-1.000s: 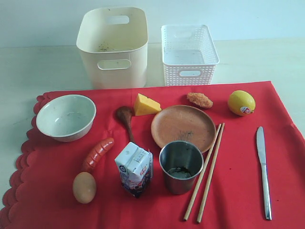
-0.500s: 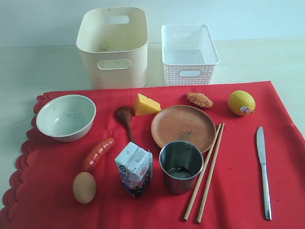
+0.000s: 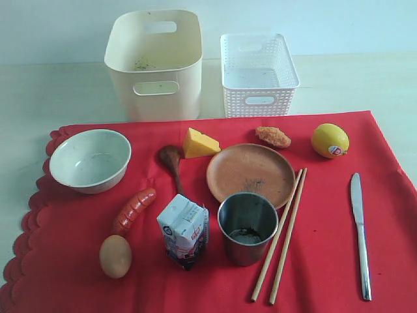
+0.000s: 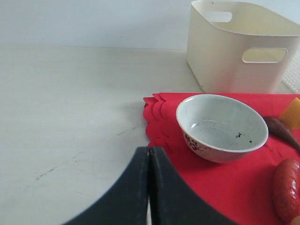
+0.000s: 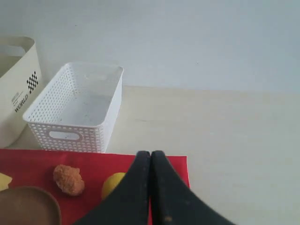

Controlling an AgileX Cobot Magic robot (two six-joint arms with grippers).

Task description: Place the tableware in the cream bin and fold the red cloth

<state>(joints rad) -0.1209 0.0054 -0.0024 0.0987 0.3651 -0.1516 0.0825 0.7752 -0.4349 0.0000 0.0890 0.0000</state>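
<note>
The red cloth (image 3: 339,215) lies flat, scalloped edge at the left. On it rest a pale bowl (image 3: 90,160), a brown wooden plate (image 3: 251,173), a dark wooden spoon (image 3: 172,163), a steel cup (image 3: 247,227), wooden chopsticks (image 3: 281,233) and a silver knife (image 3: 359,231). The cream bin (image 3: 155,63) stands behind the cloth, empty. Neither arm shows in the exterior view. My left gripper (image 4: 149,151) is shut and empty, short of the bowl (image 4: 221,127) at the cloth's scalloped edge. My right gripper (image 5: 150,154) is shut and empty, short of the cloth's far right corner (image 5: 180,161).
Food lies among the tableware: sausage (image 3: 133,210), egg (image 3: 115,255), milk carton (image 3: 184,230), cheese wedge (image 3: 199,143), fried piece (image 3: 273,136), lemon (image 3: 330,140). A white lattice basket (image 3: 258,74) stands right of the cream bin. Pale tabletop (image 4: 70,108) surrounds the cloth.
</note>
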